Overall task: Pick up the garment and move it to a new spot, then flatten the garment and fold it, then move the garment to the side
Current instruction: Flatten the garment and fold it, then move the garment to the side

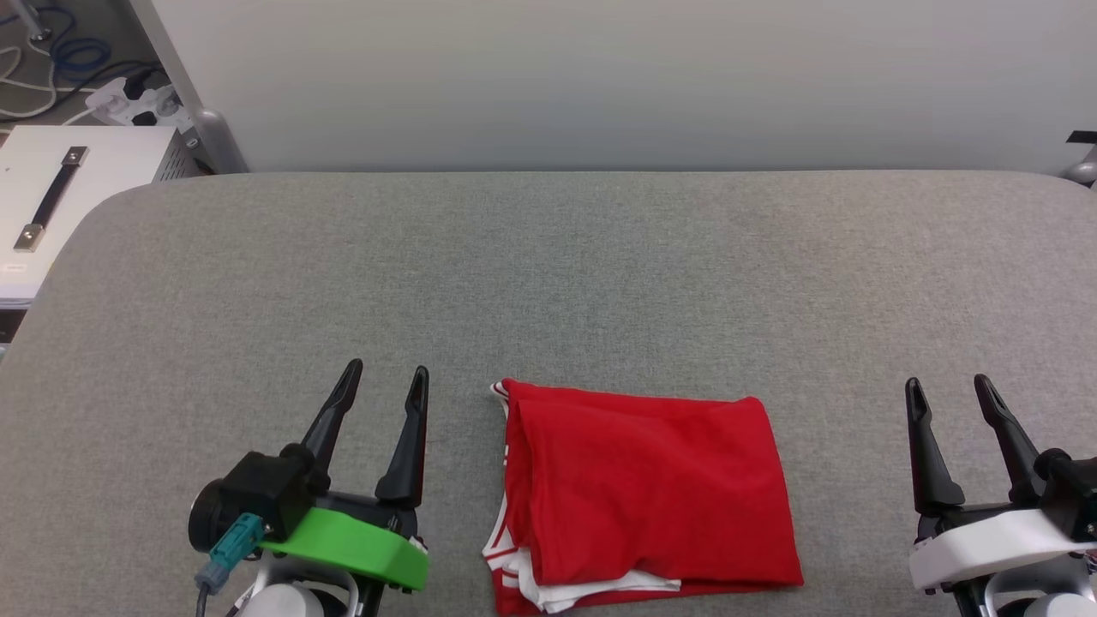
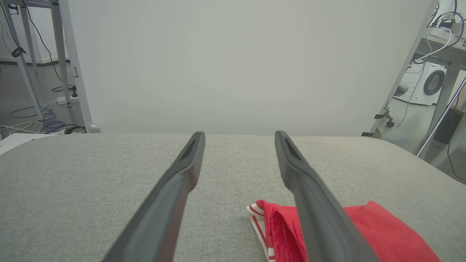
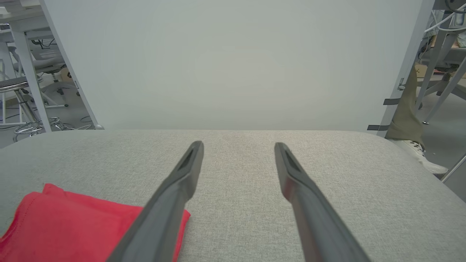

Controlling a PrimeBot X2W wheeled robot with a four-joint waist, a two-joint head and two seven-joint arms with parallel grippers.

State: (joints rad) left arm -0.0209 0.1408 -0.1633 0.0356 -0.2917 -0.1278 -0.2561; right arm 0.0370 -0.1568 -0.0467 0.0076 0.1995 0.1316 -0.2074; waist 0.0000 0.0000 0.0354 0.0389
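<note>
A red shirt (image 1: 643,488) lies folded into a rectangle on a grey fabric-covered table (image 1: 548,257), at the middle of its near edge. White striped trim peeks out along its left side. The left end effector (image 1: 386,370) and right end effector (image 1: 947,383) flank it, apart from it, each with fingers spread and empty.

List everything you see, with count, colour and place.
garment: one, red with white trim, folded, table's near edge
table: one, grey, across the view
backdrop panel: one, white, behind table
case: one, white, black handle, left of table
power strip: one, white, floor, far left
person's leg: one, khaki, right of table
left gripper: one, dark, open, left of garment
right gripper: one, dark, open, right of garment
</note>
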